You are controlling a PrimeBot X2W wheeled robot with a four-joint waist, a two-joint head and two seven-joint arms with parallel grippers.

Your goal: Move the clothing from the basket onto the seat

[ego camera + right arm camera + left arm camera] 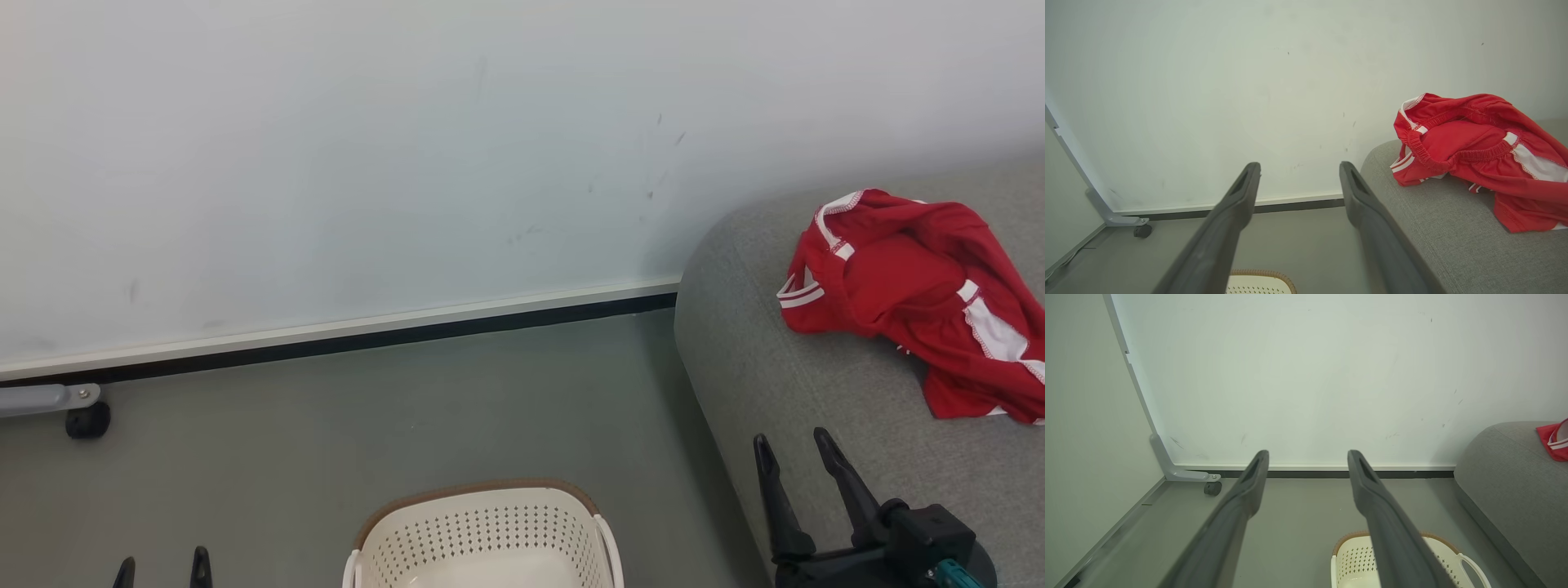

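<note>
Clothing [906,302] lies near the seat's [767,392] far edge, task seemingly done, so left gripper [161,569] and right gripper [791,438] hang spread, empty.

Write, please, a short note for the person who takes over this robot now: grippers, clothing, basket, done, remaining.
Left gripper: open, empty, left of the basket.
Right gripper: open, empty, at the seat's near edge.
Clothing: red heap lying on the seat, clear of both grippers.
Done: clothing is on the seat; nothing red shows in the basket's visible part.
Left: check the basket's hidden bottom; probably nothing more.
</note>
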